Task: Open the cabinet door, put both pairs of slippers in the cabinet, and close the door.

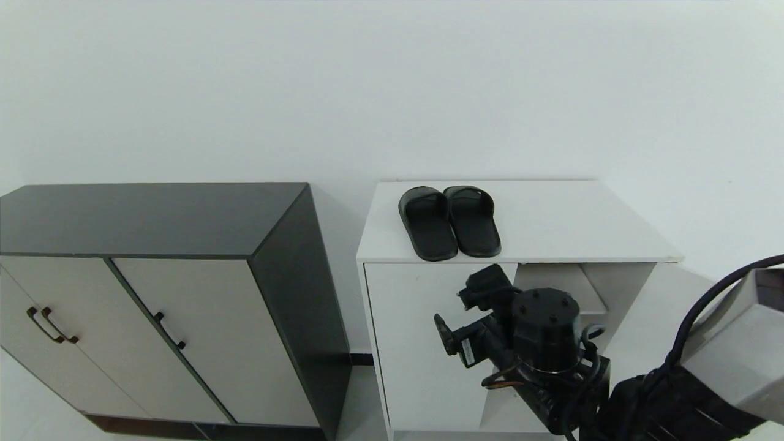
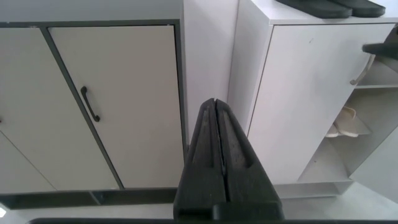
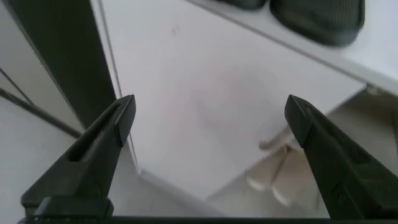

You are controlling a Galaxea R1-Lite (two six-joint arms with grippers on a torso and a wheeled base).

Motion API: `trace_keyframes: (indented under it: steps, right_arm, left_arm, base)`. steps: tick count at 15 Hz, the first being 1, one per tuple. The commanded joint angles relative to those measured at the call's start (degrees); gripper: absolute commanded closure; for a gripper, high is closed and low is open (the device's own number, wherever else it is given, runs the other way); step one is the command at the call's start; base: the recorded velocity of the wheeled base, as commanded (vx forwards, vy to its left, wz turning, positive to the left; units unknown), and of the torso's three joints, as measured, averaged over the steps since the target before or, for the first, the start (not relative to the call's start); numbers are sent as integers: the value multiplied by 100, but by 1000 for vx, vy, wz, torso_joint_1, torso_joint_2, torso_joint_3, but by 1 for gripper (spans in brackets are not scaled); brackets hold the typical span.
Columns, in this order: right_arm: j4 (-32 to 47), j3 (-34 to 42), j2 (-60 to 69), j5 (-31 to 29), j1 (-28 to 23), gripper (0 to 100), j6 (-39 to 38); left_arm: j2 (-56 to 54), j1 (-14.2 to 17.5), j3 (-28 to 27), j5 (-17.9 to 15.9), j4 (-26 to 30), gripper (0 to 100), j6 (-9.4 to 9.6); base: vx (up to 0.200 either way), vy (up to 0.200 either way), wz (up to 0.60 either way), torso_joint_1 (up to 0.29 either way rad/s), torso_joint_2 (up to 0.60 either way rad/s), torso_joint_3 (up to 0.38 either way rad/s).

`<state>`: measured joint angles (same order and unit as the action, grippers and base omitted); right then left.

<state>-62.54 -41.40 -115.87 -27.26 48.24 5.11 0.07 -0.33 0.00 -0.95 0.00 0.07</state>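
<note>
A pair of black slippers (image 1: 450, 222) lies side by side on top of the white cabinet (image 1: 429, 343). The cabinet's left front panel (image 2: 308, 99) is flat and closed, and its right half stands open with shelves showing. A pale pair of slippers (image 2: 348, 121) (image 3: 273, 173) rests on a lower shelf inside. My right gripper (image 1: 458, 318) (image 3: 208, 118) hangs open in front of the closed panel, just below the black slippers (image 3: 317, 15), with nothing between its fingers. My left gripper (image 2: 214, 124) is shut and empty, low down, facing the gap between the two cabinets.
A dark cabinet (image 1: 184, 214) with pale doors and black handles (image 1: 168, 331) stands to the left of the white one, a narrow gap between them. A plain white wall runs behind both. Bare floor lies in front.
</note>
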Motion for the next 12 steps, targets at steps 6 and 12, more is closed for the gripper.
trace_keyframes:
  steps: [6,12]
  right_arm:
    - [2325,-1933,900,-904,98,0,-713]
    - [2369,-2004,768,-895,54,0,-739]
  left_arm:
    - [1,-2,0,-10,0,100,10]
    - [1,-2,0,-19,0,100,10]
  base:
    - [0,0,0,0,0,0]
    - [33,0,0,0,0,0]
